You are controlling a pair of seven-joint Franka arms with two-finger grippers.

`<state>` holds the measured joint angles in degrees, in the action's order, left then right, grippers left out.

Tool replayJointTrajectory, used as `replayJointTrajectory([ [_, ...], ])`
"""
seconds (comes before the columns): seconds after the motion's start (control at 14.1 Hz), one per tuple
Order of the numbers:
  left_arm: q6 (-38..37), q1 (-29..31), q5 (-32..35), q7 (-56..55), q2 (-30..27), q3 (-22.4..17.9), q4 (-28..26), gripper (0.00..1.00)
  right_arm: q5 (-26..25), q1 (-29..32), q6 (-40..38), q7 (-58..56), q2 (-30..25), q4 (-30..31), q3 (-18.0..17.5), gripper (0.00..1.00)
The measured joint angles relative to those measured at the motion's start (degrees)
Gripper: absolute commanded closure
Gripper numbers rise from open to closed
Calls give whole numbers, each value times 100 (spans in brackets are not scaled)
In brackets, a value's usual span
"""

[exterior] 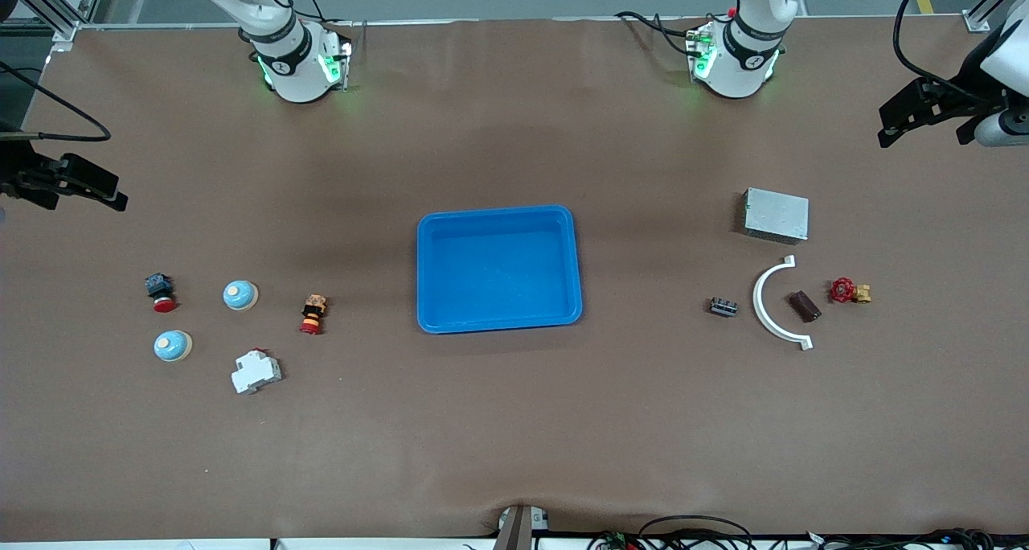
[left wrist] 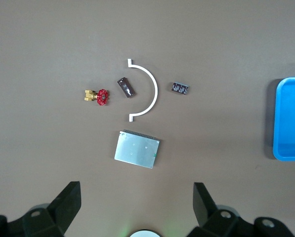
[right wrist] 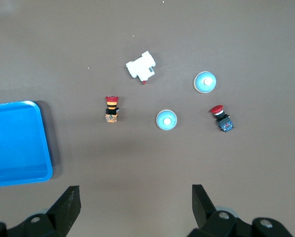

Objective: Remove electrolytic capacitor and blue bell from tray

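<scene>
Two blue domed bells sit toward the right arm's end of the table, one (exterior: 239,295) farther from the front camera than the other (exterior: 173,346); both show in the right wrist view (right wrist: 166,120) (right wrist: 205,82). A dark brown box-shaped capacitor (exterior: 804,305) lies toward the left arm's end, inside the curve of a white arc piece (exterior: 765,305); it also shows in the left wrist view (left wrist: 126,87). My left gripper (exterior: 923,136) (left wrist: 137,197) is open and empty, up above the table's end. My right gripper (exterior: 84,200) (right wrist: 136,200) is open and empty above the other end.
A blue tray (exterior: 496,211) stands mid-table. Near the bells are a white breaker (exterior: 256,371), a red push button (exterior: 161,292) and a red-and-yellow switch (exterior: 313,314). Near the capacitor are a small black block (exterior: 723,306), a red valve (exterior: 849,291) and a silver box (exterior: 776,215).
</scene>
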<state>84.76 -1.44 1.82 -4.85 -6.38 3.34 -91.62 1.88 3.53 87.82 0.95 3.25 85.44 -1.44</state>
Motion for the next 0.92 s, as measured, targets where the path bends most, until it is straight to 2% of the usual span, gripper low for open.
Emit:
replayJointTrajectory([
  [0.92, 0, -7, 0, 0, 0, 14, 0, 0, -7, -12, 60, 0, -188, 1, -13, 0],
])
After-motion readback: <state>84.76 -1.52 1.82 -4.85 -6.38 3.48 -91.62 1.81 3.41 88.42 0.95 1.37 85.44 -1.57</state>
